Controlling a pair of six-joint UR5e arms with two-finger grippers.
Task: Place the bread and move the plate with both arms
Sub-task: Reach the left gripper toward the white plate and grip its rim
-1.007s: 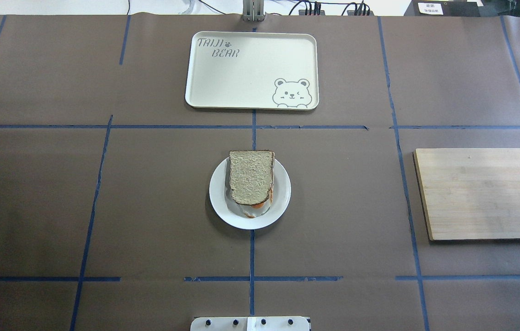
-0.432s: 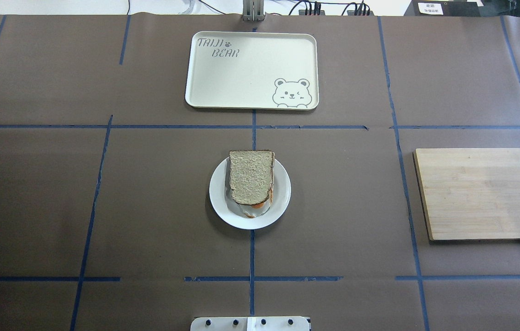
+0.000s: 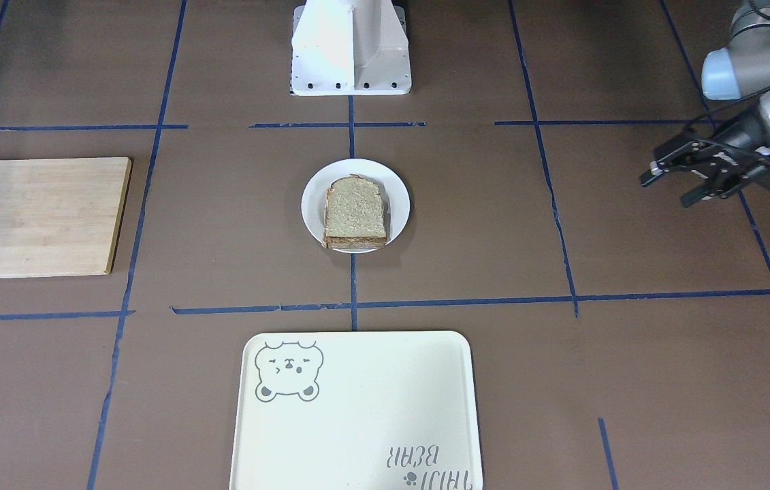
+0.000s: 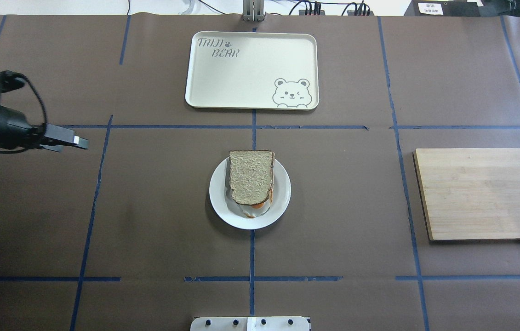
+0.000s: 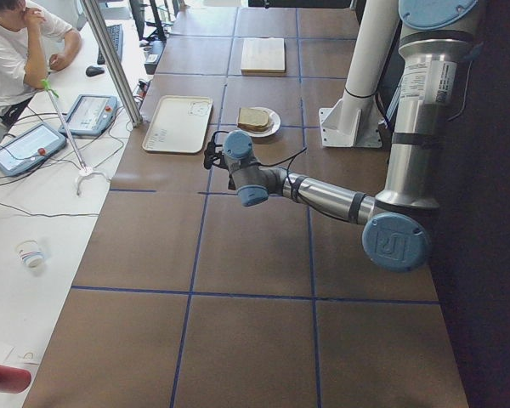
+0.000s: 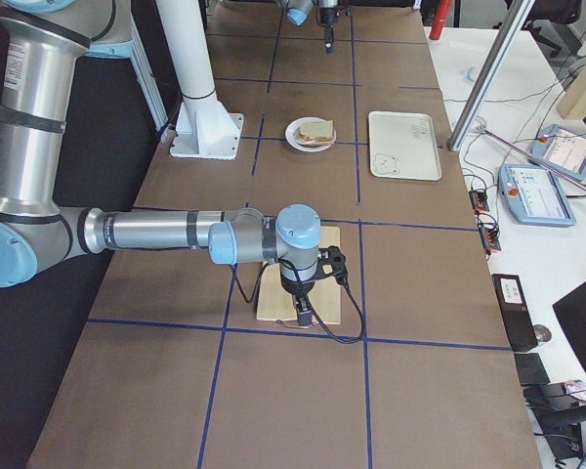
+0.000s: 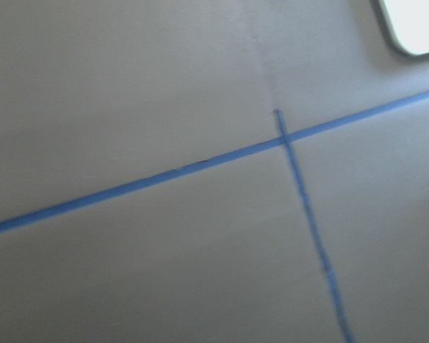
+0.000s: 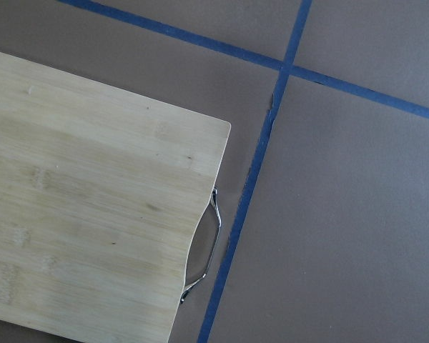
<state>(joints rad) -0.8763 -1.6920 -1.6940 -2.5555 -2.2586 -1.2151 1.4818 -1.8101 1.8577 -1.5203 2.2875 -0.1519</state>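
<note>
The bread (image 4: 250,177) lies flat on the white plate (image 4: 282,193) at the table's middle, on top of a slice with egg whose orange and white edge shows (image 4: 256,209). They also show in the front view, bread (image 3: 355,211) on plate (image 3: 399,197). My left gripper (image 4: 80,141) is open and empty, well to the left of the plate and above the table; its spread fingers show in the front view (image 3: 665,190). My right gripper (image 6: 303,317) shows only in the right side view, over the wooden board's outer end; I cannot tell whether it is open or shut.
A cream bear tray (image 4: 250,69) lies beyond the plate. A wooden board (image 4: 482,193) with a metal handle (image 8: 204,250) lies at the right. The white pedestal (image 3: 350,47) stands on the near side. Operators' desks line the far edge (image 5: 59,127).
My left arm has come into the overhead view from the left edge and its gripper has moved right toward the plate. A dark bit at the right edge is gone. Bread and plate have not moved.
</note>
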